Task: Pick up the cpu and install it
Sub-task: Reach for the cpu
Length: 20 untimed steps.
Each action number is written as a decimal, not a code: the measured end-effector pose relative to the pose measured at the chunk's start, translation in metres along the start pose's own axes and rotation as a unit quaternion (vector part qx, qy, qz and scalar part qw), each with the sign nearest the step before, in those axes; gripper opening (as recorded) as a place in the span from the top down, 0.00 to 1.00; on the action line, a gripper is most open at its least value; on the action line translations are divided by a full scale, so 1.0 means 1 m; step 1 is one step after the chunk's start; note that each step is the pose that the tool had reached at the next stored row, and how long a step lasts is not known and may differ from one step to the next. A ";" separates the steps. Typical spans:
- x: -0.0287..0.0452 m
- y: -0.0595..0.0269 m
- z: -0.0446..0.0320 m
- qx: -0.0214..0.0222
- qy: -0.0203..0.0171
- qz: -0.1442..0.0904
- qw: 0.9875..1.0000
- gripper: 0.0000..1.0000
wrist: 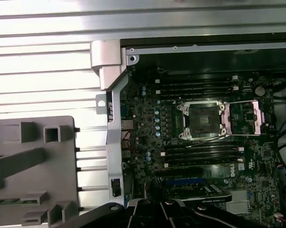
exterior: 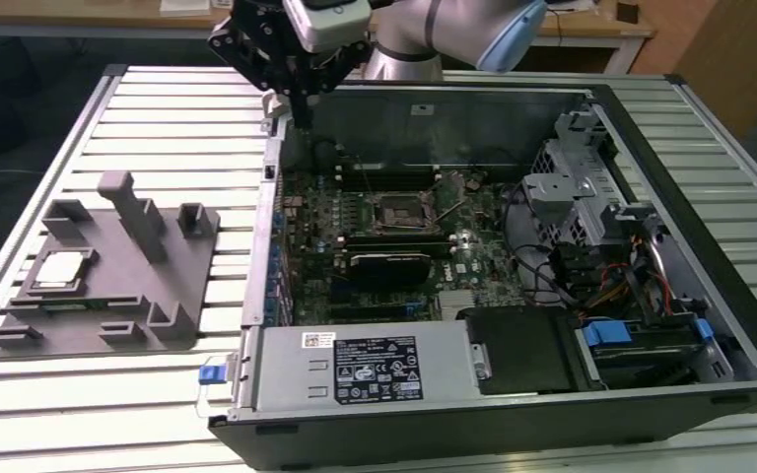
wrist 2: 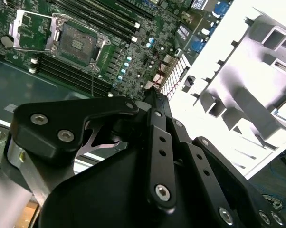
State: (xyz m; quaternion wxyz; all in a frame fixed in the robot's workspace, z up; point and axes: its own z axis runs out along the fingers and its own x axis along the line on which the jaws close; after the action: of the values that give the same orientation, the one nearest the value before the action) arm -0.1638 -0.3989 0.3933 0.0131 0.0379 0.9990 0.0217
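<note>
The cpu [exterior: 60,271], a small silvery square chip with a pale rim, lies in a recess of the grey tray [exterior: 174,271] at the exterior view's left. My gripper [exterior: 303,116] hangs high over the far left corner of the open computer case, well away from the cpu, with its fingers shut and nothing between them. Inside the case the black socket [exterior: 398,209] stands empty with its metal frame flipped open. Both wrist views show the socket [wrist 2: 76,42] [wrist: 200,118], the tray [wrist 2: 257,71] [wrist: 33,166] and the gripper [wrist 2: 151,95] [wrist: 164,203].
The case [exterior: 484,414] lies on its side on a slatted metal table [exterior: 155,108]. Memory slots [exterior: 392,182], cables [exterior: 536,261] and drive cages [exterior: 576,187] crowd the socket. Upright posts [exterior: 135,212] rise from the tray. The power supply [exterior: 366,370] fills the case's near edge.
</note>
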 end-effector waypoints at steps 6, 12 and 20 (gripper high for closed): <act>0.0114 -0.0008 -0.0003 0.000 0.000 0.000 1.000 0.89; 0.0227 -0.0017 -0.0006 0.000 0.000 0.000 1.000 0.89; 0.0407 -0.0030 -0.0011 0.000 -0.001 0.000 1.000 0.89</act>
State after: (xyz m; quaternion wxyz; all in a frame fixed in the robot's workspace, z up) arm -0.2045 -0.3989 0.3933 0.0137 0.0379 0.9990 0.0217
